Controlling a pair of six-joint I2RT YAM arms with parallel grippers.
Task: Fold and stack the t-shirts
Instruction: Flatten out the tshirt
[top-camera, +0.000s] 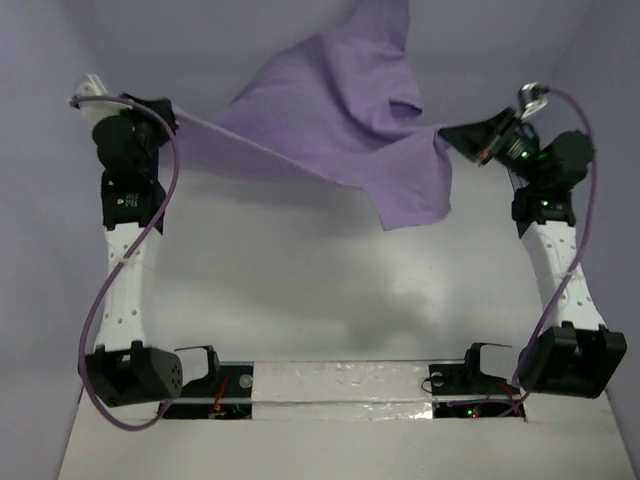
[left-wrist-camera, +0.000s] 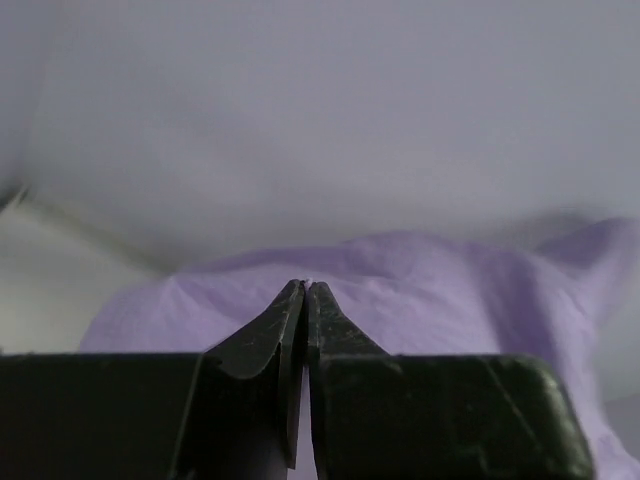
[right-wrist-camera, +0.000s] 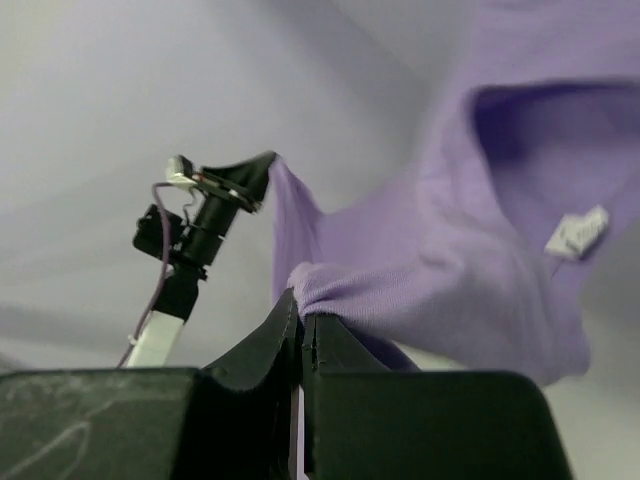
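Neck tag (right-wrist-camera: 577, 233): small white label inside the purple t-shirt (right-wrist-camera: 450, 260) collar, its print too small to read.
Readable text: none in any view.
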